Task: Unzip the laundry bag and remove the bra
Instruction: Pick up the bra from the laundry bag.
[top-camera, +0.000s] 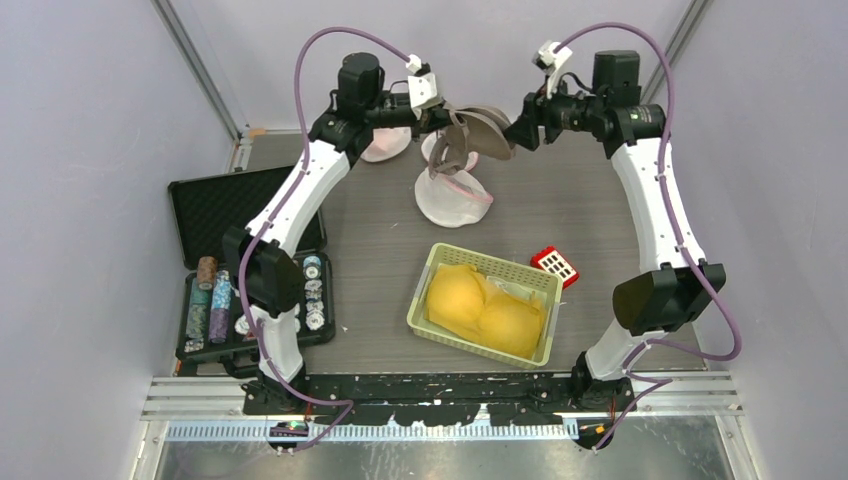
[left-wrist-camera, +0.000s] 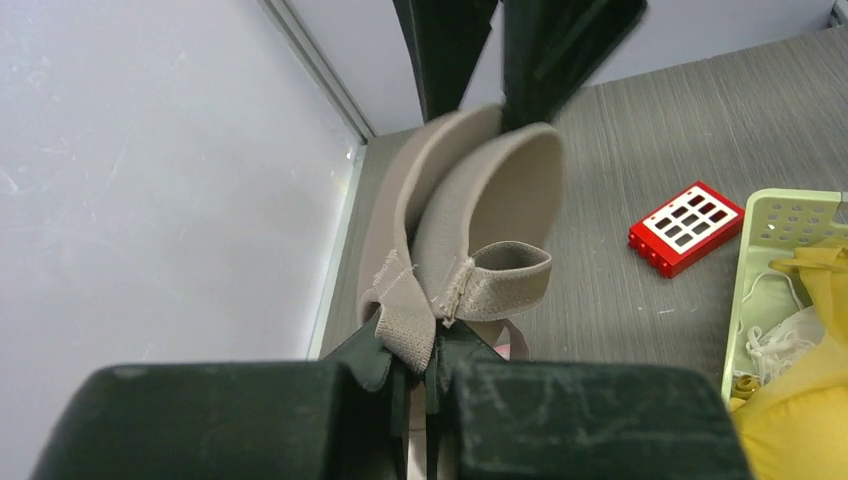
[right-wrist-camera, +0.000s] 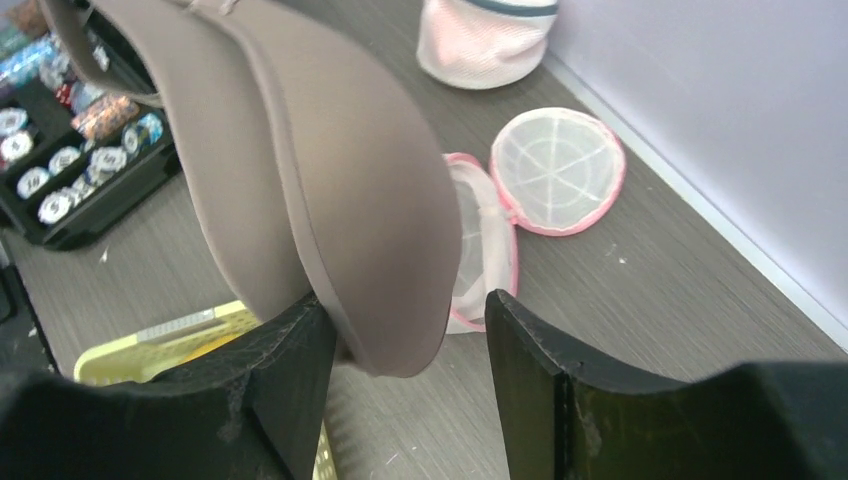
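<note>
A taupe bra (top-camera: 485, 130) hangs in the air over the far middle of the table, between my two grippers. My left gripper (top-camera: 447, 122) is shut on its elastic band (left-wrist-camera: 420, 310), with the cups (left-wrist-camera: 490, 190) standing up beyond the fingers. My right gripper (top-camera: 520, 128) is open around the far cup (right-wrist-camera: 330, 170); its left finger (right-wrist-camera: 290, 370) touches the cup and its right finger (right-wrist-camera: 540, 370) stands apart. The white mesh laundry bag with pink trim (top-camera: 452, 195) lies open on the table below; it also shows in the right wrist view (right-wrist-camera: 555, 170).
A second mesh bag (top-camera: 385, 145) sits at the back, also seen from the right wrist (right-wrist-camera: 485, 40). A green basket (top-camera: 422, 290) holds a yellow bra (top-camera: 485, 305). A red block (top-camera: 555, 265) lies beside it. A black case of poker chips (top-camera: 250, 270) sits at the left.
</note>
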